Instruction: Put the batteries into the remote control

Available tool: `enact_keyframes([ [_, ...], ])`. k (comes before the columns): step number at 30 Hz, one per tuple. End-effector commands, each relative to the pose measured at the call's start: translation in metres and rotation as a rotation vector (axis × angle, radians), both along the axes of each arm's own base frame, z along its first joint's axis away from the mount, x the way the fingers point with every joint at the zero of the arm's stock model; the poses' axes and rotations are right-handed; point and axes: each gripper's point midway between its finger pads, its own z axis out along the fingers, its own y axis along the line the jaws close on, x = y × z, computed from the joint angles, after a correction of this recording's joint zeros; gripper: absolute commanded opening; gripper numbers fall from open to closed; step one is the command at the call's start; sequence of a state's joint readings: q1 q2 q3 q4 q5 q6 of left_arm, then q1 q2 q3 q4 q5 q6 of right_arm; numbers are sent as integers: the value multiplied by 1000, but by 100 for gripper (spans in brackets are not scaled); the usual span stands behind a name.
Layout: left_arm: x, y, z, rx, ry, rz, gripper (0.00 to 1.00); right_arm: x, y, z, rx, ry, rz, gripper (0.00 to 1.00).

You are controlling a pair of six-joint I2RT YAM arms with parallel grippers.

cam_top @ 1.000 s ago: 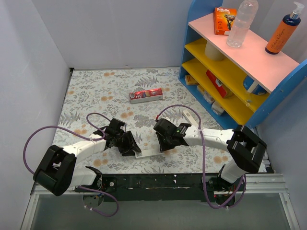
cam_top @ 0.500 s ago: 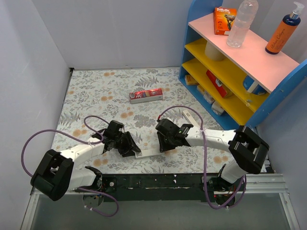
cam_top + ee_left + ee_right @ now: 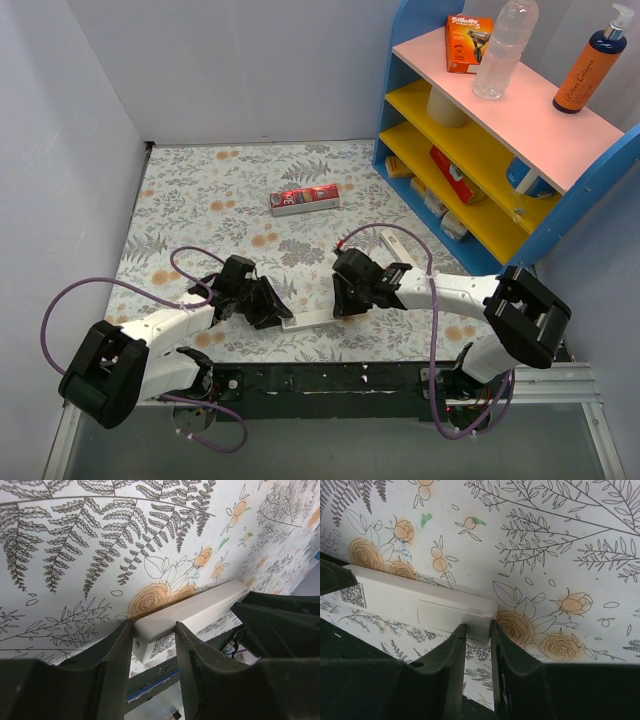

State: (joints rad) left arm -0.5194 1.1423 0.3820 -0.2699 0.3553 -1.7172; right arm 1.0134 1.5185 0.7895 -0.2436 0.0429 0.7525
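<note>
The remote control [image 3: 312, 318] is a slim white bar held just above the floral cloth near the table's front edge. Its back faces the wrist cameras, showing a QR code [image 3: 354, 595] and a closed battery cover [image 3: 447, 614]. My left gripper [image 3: 281, 312] is shut on the remote's left end [image 3: 165, 625], which sits between both fingers [image 3: 120, 650]. At the other end, my right gripper [image 3: 343, 304] is shut on the remote [image 3: 410, 602], with its fingertips [image 3: 459, 635] pinching the corner. The batteries are out of view.
A red carton [image 3: 305, 199] lies on the cloth further back. A small white oblong piece [image 3: 397, 241] lies by the foot of the blue and yellow shelf unit [image 3: 480, 170] at the right. The black front rail [image 3: 330, 378] runs just below the remote.
Both arms' elbows have shifted a little outward and the right gripper has stayed in place. The remote stays held at both ends in nearly the same place.
</note>
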Motion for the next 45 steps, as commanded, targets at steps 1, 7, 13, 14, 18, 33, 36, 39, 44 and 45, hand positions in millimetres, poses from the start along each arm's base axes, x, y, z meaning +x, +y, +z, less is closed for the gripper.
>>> enact_keyframes([
  [1,-8,-27,17,-129,13,-47,21,-70,4,-36,-40,276,143,16],
  [7,-5,-38,28,-169,1,-37,21,-69,37,-25,-12,260,215,13],
  [13,-5,-42,32,-228,3,19,18,-73,49,-25,54,292,234,15],
  [14,-5,-42,34,-238,7,40,18,-75,44,-25,60,295,223,16],
  [18,-1,-38,39,-273,-6,132,16,-69,36,-19,115,290,155,19],
  [33,-6,-70,84,-462,-76,190,8,-60,62,14,271,281,115,20],
  [36,-11,-77,87,-474,-79,169,8,-57,74,23,334,265,121,21],
  [39,-10,-79,88,-476,-85,168,8,-54,75,23,349,256,101,22],
  [44,-7,-74,92,-497,-110,204,9,-35,69,24,328,179,48,24],
  [45,-5,-74,94,-503,-121,210,10,-31,67,24,322,166,35,24],
])
